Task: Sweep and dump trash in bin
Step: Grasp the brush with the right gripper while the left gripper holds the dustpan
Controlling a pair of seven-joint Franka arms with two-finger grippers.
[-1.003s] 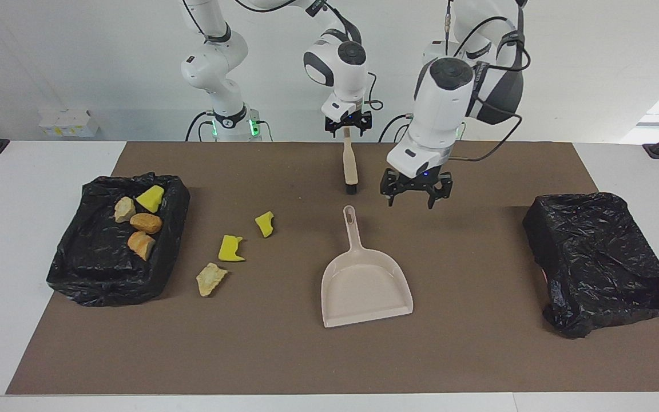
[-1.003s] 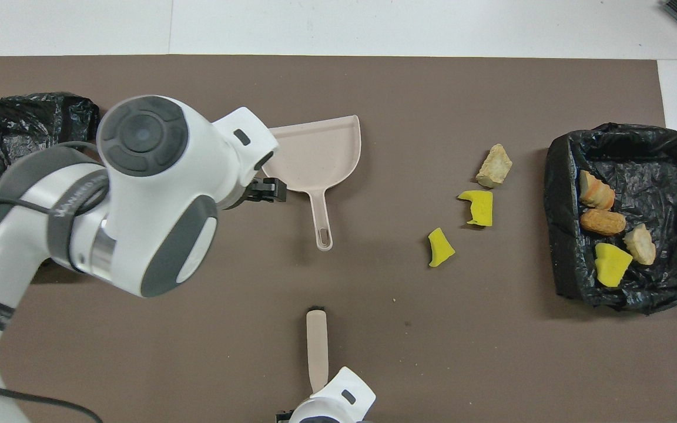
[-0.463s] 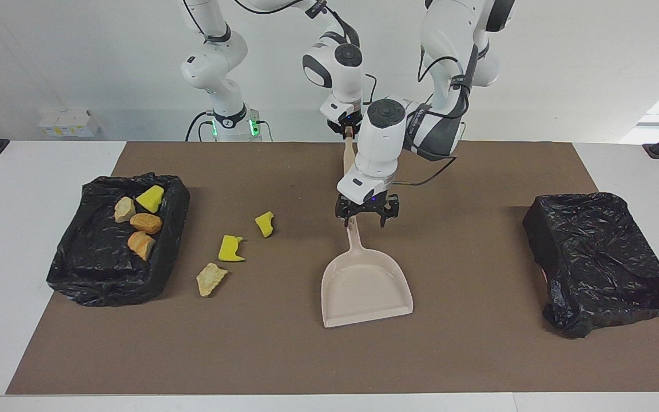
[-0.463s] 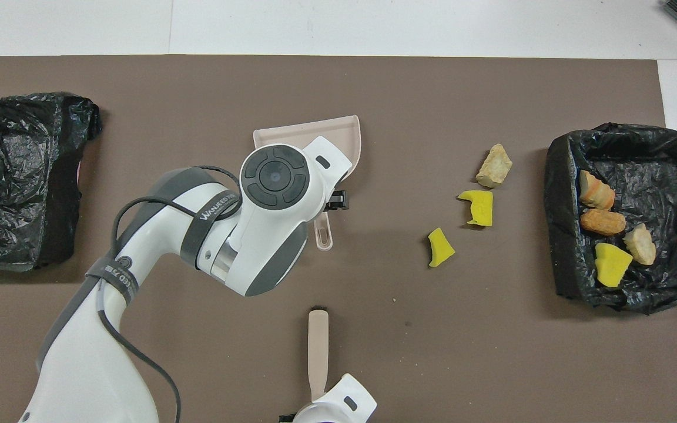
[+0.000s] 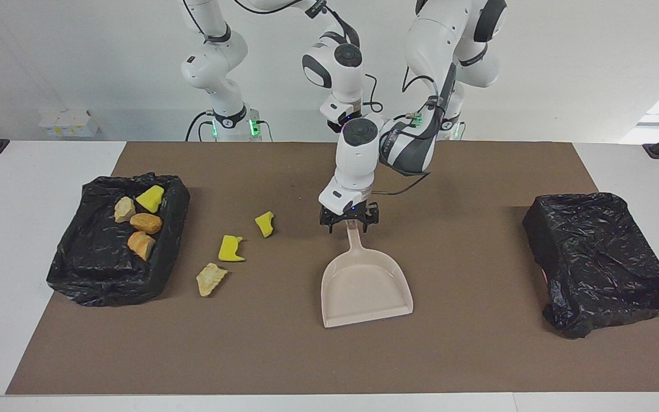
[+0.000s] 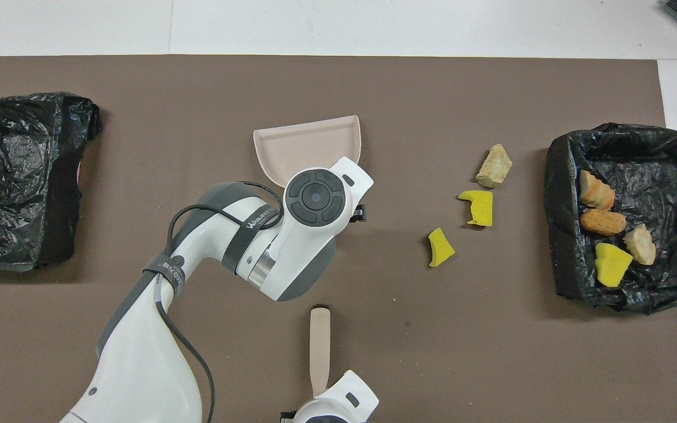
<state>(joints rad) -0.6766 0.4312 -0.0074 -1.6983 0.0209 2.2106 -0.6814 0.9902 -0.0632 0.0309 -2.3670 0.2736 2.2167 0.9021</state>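
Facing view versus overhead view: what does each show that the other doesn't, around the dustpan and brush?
Facing view only: the left gripper, open, its fingertips either side of the beige plastic dustpan's handle. Overhead view only: the beige long-handled brush, nearer the robots than the dustpan, its handle end in the shut right gripper; the left arm's wrist hides the dustpan handle. Both: three loose trash chunks on the brown mat and four in the black-lined bin at the right arm's end.
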